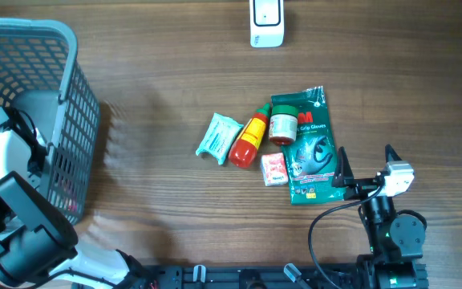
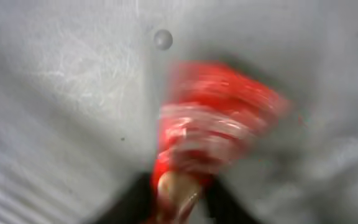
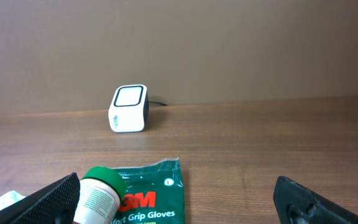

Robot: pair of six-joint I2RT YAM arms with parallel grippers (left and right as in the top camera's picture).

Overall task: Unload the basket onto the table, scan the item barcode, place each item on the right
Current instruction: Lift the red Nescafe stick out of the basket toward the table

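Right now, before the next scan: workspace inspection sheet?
Surface: wooden table, nothing spilled.
Job's things: white scanner at far edge; teal packet, red-yellow bottle, green-lidded jar, gloves pack, small pink box clustered mid-table.
Clutter: grey basket at left, blurred red item inside.
Grippers: left gripper in the basket at the red item, grip unclear; right gripper open, empty, beside the gloves pack.
Cables: black cable looping by the right arm.
Surroundings: plain wall behind the scanner.
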